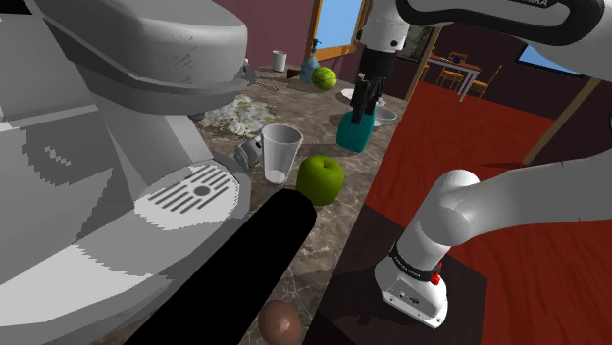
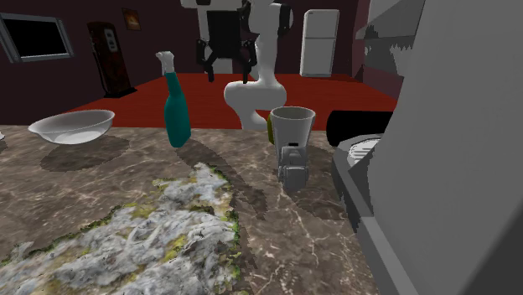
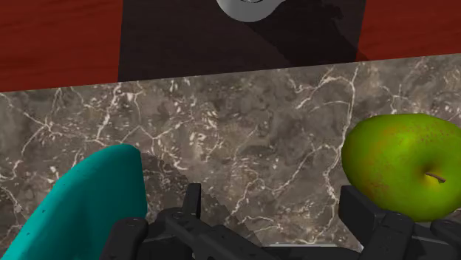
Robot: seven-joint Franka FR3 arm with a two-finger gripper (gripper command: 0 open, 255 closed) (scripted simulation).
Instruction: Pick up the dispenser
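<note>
Now the gripper (image 1: pixel 360 102) is held with fingers (image 3: pixel 130 236) apart just above the teal dispenser (image 1: pixel 353 132), which stands beside one finger, so centring should be done before anything is lowered.

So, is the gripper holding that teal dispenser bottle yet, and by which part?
Nothing is held. The black gripper is open, with only the marbled brown counter between its fingers. The teal dispenser bottle stands beside them, not between.
</note>
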